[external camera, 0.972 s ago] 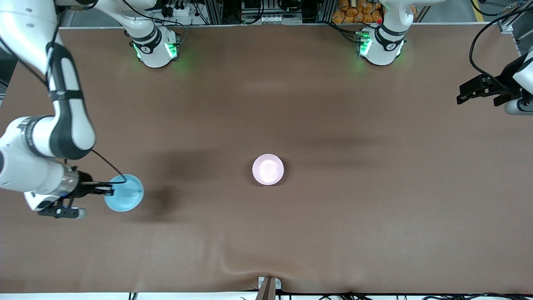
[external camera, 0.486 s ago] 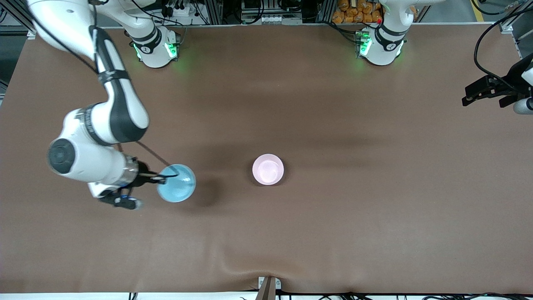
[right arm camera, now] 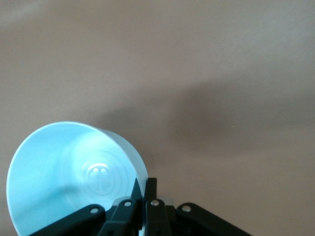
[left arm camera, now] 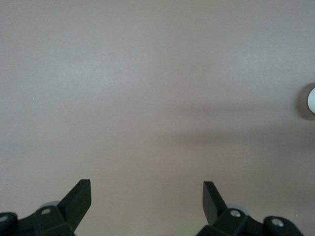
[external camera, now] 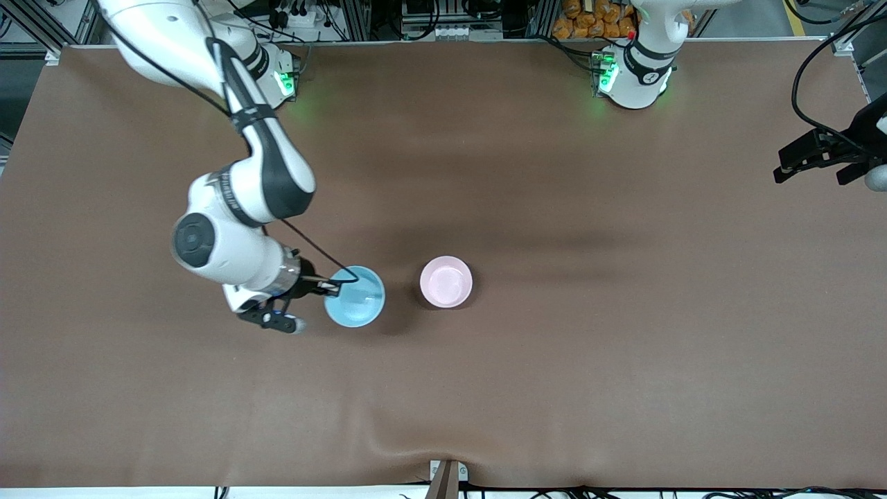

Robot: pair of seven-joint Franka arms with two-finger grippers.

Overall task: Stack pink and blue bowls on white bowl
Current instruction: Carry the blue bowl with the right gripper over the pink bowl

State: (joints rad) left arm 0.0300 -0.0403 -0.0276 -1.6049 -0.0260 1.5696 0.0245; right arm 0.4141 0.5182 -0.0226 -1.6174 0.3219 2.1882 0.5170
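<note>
My right gripper (external camera: 334, 285) is shut on the rim of the light blue bowl (external camera: 355, 296) and holds it above the table, close beside the pink bowl (external camera: 446, 281), toward the right arm's end. In the right wrist view the blue bowl (right arm camera: 74, 172) is tilted, with its rim pinched in the right gripper (right arm camera: 145, 189). The pink bowl sits upright at mid-table. No separate white bowl shows. My left gripper (external camera: 824, 163) waits open and empty at the left arm's end of the table, and its wrist view shows the left gripper (left arm camera: 146, 189) over bare table.
The brown table cover (external camera: 554, 381) has a small wrinkle at its near edge by a metal bracket (external camera: 447, 477). A pale round thing (left arm camera: 311, 100) is cut off at the edge of the left wrist view. The arm bases stand along the far edge.
My right arm has carried the blue bowl from the right arm's end of the table to just beside the pink bowl. The left gripper has drifted slightly outward.
</note>
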